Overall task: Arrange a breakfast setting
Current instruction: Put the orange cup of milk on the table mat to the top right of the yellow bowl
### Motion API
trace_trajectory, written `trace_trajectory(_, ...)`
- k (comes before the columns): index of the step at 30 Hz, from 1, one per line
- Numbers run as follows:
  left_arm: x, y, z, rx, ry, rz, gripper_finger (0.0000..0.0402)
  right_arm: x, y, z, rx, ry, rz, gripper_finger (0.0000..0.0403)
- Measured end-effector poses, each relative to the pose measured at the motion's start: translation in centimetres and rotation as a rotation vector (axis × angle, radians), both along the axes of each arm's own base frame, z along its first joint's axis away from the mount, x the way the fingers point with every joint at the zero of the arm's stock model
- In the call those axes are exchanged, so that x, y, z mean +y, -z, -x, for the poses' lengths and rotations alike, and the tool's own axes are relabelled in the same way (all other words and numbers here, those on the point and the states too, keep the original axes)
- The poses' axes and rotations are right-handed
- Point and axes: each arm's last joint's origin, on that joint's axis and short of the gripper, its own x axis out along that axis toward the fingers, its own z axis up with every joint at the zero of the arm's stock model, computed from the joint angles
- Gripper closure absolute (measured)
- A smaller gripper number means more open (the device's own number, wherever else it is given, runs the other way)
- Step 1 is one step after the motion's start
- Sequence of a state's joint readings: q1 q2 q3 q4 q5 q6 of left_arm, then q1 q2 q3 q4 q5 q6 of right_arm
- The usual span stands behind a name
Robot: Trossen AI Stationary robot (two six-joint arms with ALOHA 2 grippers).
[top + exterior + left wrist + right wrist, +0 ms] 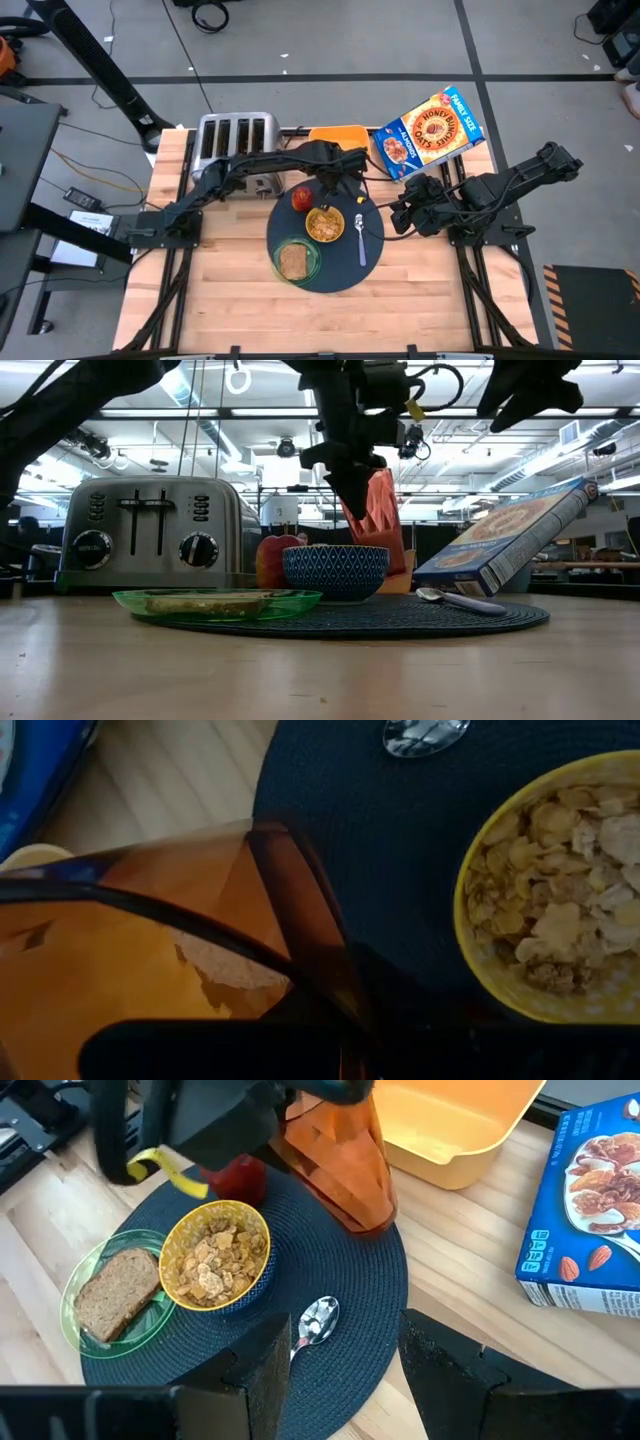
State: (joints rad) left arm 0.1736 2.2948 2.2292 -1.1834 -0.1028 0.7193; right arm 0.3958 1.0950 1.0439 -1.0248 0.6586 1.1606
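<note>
The left claw (350, 455) is clamped tight on the rim of a tall translucent amber plastic cup (340, 1155) and holds it above the far edge of the large round dark blue-grey woven mat (335, 272), near the centre of the high view. In the low view the cup hangs tilted, its base clear of the mat, just behind the small patterned blue bowl with a yellow inside, full of cereal (325, 224). The chief risk is in the set-down: a cup released while tilted could tip over, and one lowered too close could knock the bowl and spill flakes, or nudge the red apple (301, 198) just left of it. The pale-handled metal spoon (361, 238) lies right of the bowl, and a straying base could land on it. The slice of brown toast (108, 1292) on the small translucent green plate (311, 262) sits at the lower left of the mat, well out of harm. The right claw (345, 1355) hovers half open and empty at the mat's right edge; an advance could crowd the left arm.
</note>
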Motion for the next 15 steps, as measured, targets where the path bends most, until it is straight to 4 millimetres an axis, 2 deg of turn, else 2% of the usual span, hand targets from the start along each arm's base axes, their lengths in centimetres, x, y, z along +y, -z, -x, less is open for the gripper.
trace_trajectory(4, 0.3, 0.9, -0.2, 0.017, -0.006, 0.003, 0.0386, 0.0, 0.0, 0.0, 0.000, 0.000, 0.000, 0.0212)
trace_trajectory(15, 0.4, 1.2, -0.4, 0.008, -0.007, 0.029, 0.0386, 0.0, 0.0, 0.0, 0.003, -0.005, -0.002, 0.0212)
